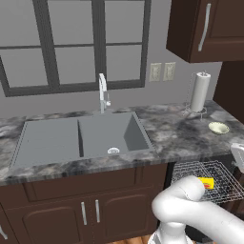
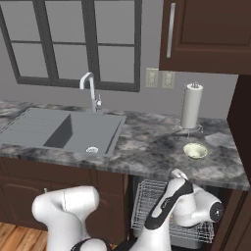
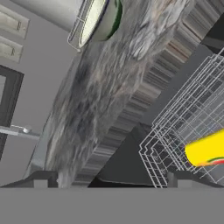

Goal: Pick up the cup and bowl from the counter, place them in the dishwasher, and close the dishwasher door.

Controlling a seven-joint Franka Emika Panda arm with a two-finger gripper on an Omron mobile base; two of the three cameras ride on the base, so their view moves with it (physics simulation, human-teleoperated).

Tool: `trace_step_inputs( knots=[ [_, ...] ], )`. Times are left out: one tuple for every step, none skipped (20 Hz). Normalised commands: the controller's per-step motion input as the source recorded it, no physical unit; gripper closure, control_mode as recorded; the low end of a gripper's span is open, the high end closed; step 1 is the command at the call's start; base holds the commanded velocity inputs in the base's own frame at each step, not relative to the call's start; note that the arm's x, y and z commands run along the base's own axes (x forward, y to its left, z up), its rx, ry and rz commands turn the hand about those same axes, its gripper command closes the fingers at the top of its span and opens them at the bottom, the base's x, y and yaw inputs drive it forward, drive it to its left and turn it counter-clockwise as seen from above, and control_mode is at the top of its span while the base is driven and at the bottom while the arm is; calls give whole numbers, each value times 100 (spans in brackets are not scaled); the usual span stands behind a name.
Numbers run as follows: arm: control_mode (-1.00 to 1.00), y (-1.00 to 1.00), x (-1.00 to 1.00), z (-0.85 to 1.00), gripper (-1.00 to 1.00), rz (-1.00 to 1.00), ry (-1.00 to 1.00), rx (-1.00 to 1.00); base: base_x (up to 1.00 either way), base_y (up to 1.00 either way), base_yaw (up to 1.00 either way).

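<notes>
Your gripper point(image 3: 109, 178) is wide open, and you are holding nothing. Its two dark finger tips stand far apart at the bottom of the hand view, and nothing sits between them. They touch nothing.

The gripper hangs low, in front of the open dishwasher point(image 2: 171, 211), just above the level of the counter point(image 2: 147, 147) top. The hand is rolled over, so the counter looks tipped in the hand view.

The yellow cup point(image 1: 206, 183) already lies in the silver wire rack point(image 1: 209, 178). In the hand view you can see it through the wires, near one finger tip but not touching it.

The bowl point(image 2: 195, 150) sits on the counter, above the dishwasher. It is just beside the paper-towel roll point(image 2: 191, 106), about midway between the back wall and the counter's front edge. There is bare stone all around the bowl, so you have room there.

The sink point(image 1: 81, 136) lies well away from the bowl, along the counter. A dark cabinet point(image 2: 242, 127) stands close by the far end of the counter, so space is tight on that side.
</notes>
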Motion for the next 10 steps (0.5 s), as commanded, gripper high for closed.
trace_step_inputs(
  knots=[
    [-100,0,0,61,-100,0,0,0,0,0,0],
    [-100,0,0,64,-100,0,0,0,0,0,0],
    [-100,0,0,65,-100,0,0,0,0,0,0],
    [-100,0,0,65,-100,0,0,0,0,0,0],
    [-100,0,0,63,-100,0,0,0,0,0,0],
    [-100,0,0,60,-100,0,0,0,0,0,0],
    [-100,0,0,50,-100,0,0,0,0,0,0],
    [-100,0,0,41,-100,0,0,0,0,0,0],
    [-100,0,0,36,-100,0,0,0,0,0,0],
    [-100,0,0,28,-100,0,0,0,0,0,0]
  ],
)
